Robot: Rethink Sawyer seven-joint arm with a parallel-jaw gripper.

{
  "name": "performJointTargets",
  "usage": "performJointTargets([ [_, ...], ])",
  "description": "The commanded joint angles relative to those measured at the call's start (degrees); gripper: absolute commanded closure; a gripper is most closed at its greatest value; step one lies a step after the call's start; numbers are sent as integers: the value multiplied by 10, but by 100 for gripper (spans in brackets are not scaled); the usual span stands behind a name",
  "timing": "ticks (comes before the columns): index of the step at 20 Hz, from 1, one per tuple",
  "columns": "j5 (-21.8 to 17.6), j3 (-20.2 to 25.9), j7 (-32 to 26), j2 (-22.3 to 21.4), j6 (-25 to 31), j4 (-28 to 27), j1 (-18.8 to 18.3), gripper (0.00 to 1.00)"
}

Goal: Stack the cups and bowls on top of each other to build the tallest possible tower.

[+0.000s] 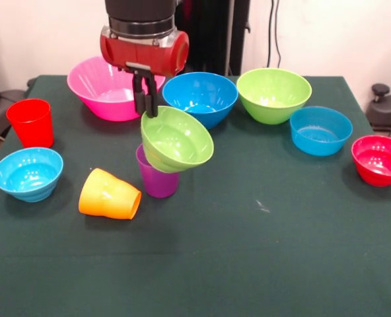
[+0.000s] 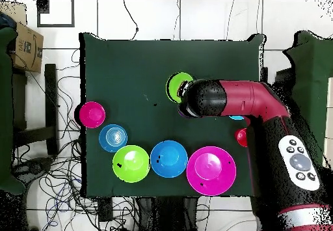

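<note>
Fingers (image 1: 147, 99), two black prongs set close together, pinch the upper rim of the small lime green bowl (image 1: 176, 139); this bowl hangs tilted, its mouth turned toward the camera in the front view, its lower side touching the rim of the purple cup (image 1: 158, 177); purple cup upright on the green tabletop (image 1: 261, 251), taken as landmark below. Red wrist housing (image 1: 144, 51) directly above the fingers; in the overhead view the red and black arm (image 2: 253, 108) covers the purple cup, with only part of the small lime green bowl showing at its tip. Orange cup (image 1: 109, 194) on its side just left of the purple cup in the front view, mouth facing left. Light blue bowl (image 1: 28, 173) farther left, near the tabletop's edge; red cup (image 1: 31, 122) upright beyond it. Big pink bowl (image 1: 109, 88) behind and left of the purple cup, partly hidden by the wrist; mid-sized blue bowl (image 1: 201, 98) directly behind; mid-sized lime green bowl (image 1: 273, 94) behind and right. Small blue bowl (image 1: 320, 129) well to the right; red bowl (image 1: 379, 159) farthest right, at the tabletop's edge; all bowls on the tabletop stand mouth up.
</note>
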Motion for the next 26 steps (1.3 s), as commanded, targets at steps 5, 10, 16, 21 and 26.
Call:
performJointTargets([
  [5,-52,43,-156,22,29,5,-14,100],
  [10,-44,51,-152,7,45,11,-16,100],
  [16,-36,56,-139,-10,57,21,-13,100],
  [21,-35,61,-136,-15,55,31,-17,100],
  [26,-39,63,-140,-22,44,48,-29,100],
])
